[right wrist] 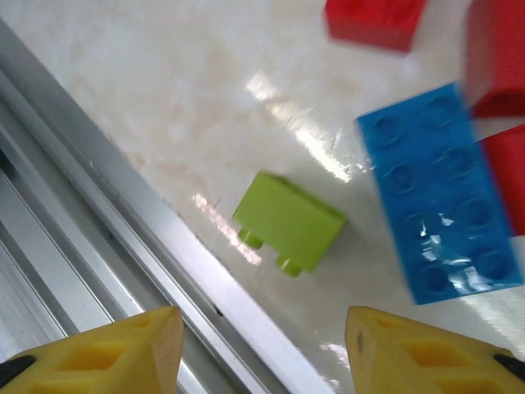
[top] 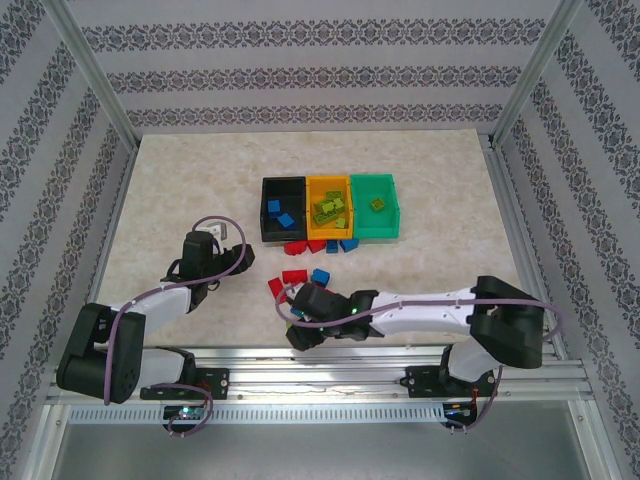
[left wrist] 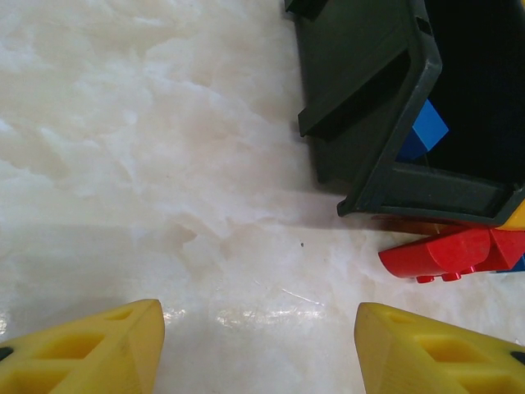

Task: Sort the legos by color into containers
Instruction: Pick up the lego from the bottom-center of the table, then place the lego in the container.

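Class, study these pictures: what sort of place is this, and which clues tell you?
Probably a robotics lab test cell. Two robot arms are bolted to an aluminium rail at the table edge, patterned panels on a metal frame enclose it, and small bins with lego bricks are set out.

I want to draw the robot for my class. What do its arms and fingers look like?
The left arm and right arm each have chunky black joints joined by a smooth white tube. A thin purple cable loops along each one. The left fingers and right fingers are bright yellow wedges with little hollow pockets cut in them.
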You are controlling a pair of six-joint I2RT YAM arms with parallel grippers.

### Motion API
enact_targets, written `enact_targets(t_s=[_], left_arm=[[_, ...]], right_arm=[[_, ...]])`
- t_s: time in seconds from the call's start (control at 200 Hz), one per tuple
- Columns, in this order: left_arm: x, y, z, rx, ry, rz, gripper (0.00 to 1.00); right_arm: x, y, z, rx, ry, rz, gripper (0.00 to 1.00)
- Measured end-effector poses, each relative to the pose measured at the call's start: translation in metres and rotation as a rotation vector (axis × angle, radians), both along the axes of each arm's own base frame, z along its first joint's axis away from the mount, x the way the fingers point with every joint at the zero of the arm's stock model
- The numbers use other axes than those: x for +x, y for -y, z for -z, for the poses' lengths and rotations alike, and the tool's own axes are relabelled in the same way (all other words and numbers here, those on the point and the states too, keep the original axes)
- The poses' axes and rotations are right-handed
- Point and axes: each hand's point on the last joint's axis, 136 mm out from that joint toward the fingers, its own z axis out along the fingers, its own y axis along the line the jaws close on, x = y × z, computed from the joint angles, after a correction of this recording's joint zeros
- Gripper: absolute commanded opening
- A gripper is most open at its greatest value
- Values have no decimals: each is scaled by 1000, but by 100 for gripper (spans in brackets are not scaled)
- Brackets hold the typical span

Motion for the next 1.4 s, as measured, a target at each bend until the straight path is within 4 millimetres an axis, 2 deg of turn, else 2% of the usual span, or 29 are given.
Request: enact_targets(t_s=[0.16, 0.515, 0.635, 0.764, 1.014, 1.114, 1.214, 1.399], left_arm=[[0, 0, 0, -2, 0, 2, 63], [0, 1, 0, -4, 0, 4, 63], [0, 1, 0, -4, 0, 4, 63], [0, 1, 0, -7, -2, 2, 63], [-1, 2, 0, -16, -4, 7, 63], [-1, 3, -1, -21, -5, 10, 63], [-1, 4, -1, -24, -3, 12, 63], [2, 6, -1, -33, 5, 18, 63]], right_arm=[[-5, -5, 17, -44, -16, 23, 60], [11, -15, 22, -60, 19, 94, 64], [16, -21, 24, -62, 27, 111, 58], [22, -25, 28, -68, 30, 125, 41], [31, -24, 23, -60, 42, 138, 39], [49, -20, 11, -33, 60, 165, 38], [79, -12, -16, 26, 102, 213, 38], [161, 11, -78, 152, 212, 362, 38]])
